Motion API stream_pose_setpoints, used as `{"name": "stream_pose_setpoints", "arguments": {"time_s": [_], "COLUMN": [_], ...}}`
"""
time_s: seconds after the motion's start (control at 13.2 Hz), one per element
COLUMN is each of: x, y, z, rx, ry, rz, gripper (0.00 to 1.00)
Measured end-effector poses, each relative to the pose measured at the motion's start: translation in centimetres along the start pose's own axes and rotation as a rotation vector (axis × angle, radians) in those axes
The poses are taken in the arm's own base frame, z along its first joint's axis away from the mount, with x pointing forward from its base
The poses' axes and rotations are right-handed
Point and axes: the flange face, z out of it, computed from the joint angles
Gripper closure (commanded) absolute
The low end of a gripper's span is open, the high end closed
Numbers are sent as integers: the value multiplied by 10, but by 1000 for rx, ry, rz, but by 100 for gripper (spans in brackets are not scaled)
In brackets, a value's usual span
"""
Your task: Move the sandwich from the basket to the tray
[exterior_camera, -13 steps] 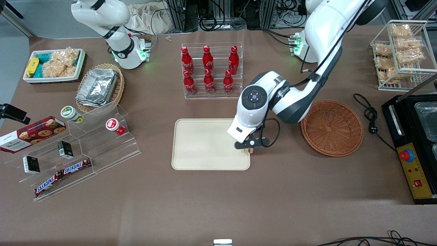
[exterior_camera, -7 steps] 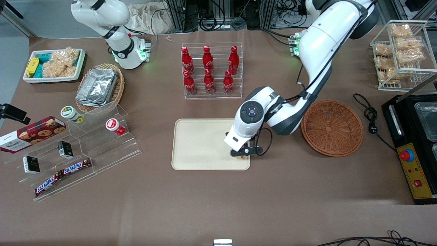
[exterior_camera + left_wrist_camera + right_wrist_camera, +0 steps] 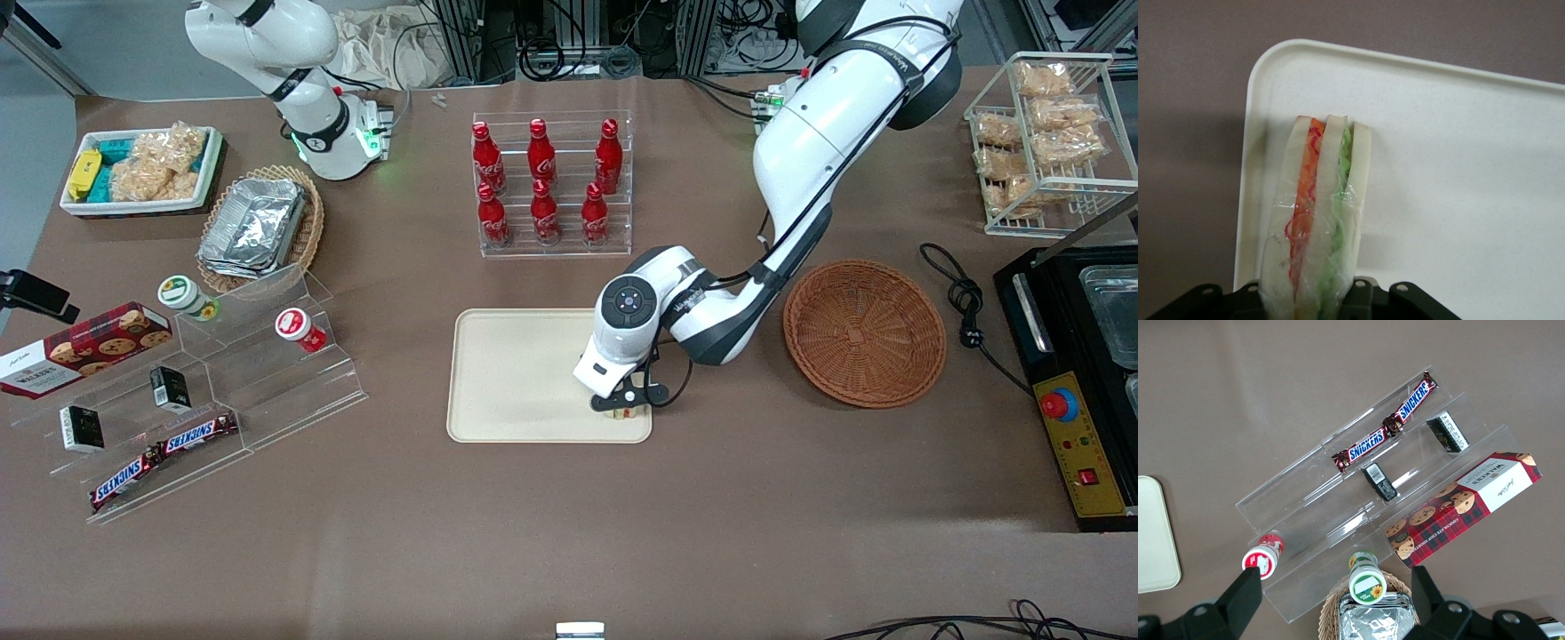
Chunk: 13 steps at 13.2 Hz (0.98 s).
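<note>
Front view: gripper [image 3: 624, 411], sandwich [image 3: 1318, 220], tray [image 3: 516, 373].

Pincer [image 3: 624, 411], sandwich [image 3: 1317, 220] over tray [image 3: 516, 373]

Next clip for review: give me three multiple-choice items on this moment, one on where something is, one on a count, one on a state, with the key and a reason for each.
1. Where is the gripper?
A. Over the basket
B. Over a corner of the tray
C. At the bottle rack

2. How many red bottles stand in the clear rack?
A. Four
B. Six
C. Eight

3. What is the state of the basket?
A. Empty
B. Holds the sandwich
C. Holds foil containers

Key:
1 B: the gripper is at the corner of the tray nearest the front camera, toward the working arm's end.
2 B: the red bottles stand in two rows of three.
3 A: the basket shows only bare weave; the sandwich is in the gripper above the tray.
</note>
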Motion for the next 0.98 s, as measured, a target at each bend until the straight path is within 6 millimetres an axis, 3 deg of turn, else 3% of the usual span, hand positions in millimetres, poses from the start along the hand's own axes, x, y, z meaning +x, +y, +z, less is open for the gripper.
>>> {"name": "stream_pose_setpoints", "arguments": {"time_s": [0.08, 0.15, 0.76, 0.98], "x": [1, 2, 7, 16], "y": [1, 1, 3, 3], "z": [-2, -3, -10, -29], "rx": [-6, -9, -21, -35], "ry": [4, 7, 20, 50], "rz": [-1, -2, -12, -19], "gripper": [7, 0, 0, 0]}}
